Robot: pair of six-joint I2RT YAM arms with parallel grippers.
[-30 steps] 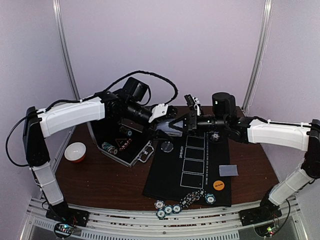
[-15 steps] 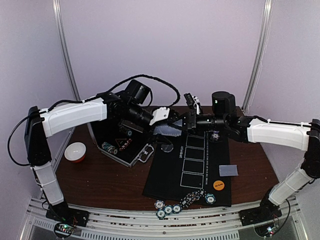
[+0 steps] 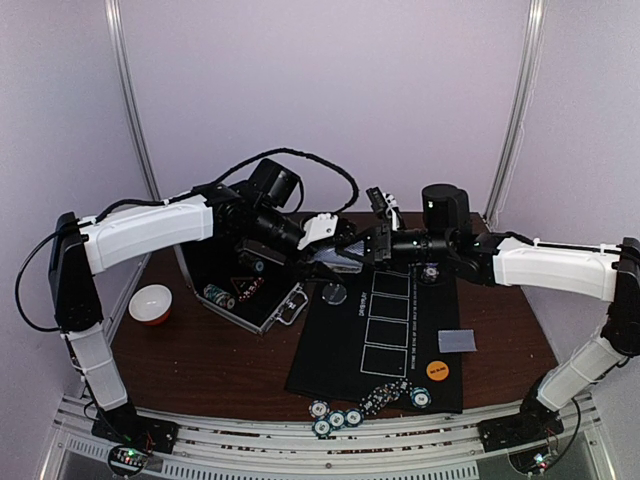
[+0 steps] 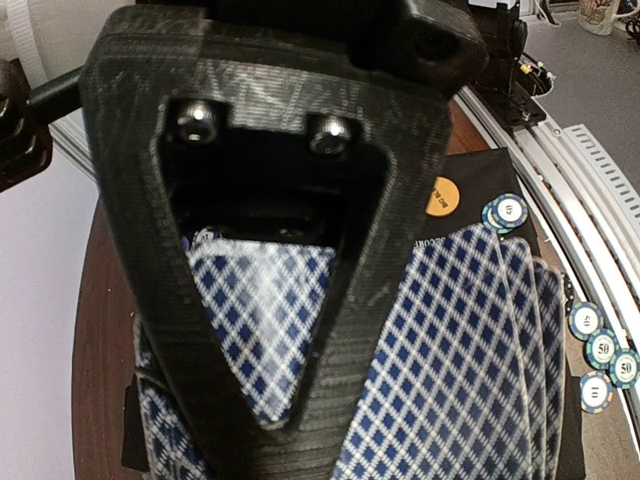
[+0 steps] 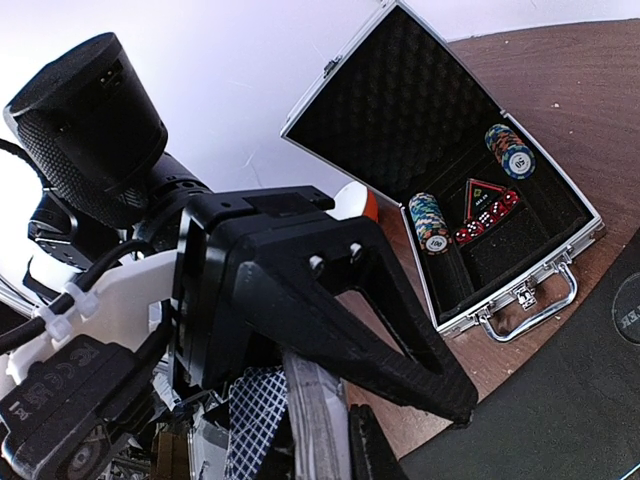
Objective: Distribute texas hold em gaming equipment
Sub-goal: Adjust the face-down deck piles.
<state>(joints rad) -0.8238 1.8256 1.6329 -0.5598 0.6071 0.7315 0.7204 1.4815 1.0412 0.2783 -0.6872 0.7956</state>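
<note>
1. The playing cards (image 4: 460,340) sit fanned in mid-air above the black mat's (image 3: 340,350) far end. They look thin, light, bendy and slick.
2. My left gripper (image 3: 336,248) pinches them; an edge grip suits.
3. My right gripper (image 3: 368,246) meets them, but I cannot tell whether it is closed.

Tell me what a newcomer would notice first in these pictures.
Both arms meet in mid-air over the far middle of the table, the left gripper holding a fan of blue-checked playing cards with the right gripper close beside it. Left of them lies the open silver case with chip stacks and red dice. Loose poker chips cluster at the near edge of the black mat.
</note>
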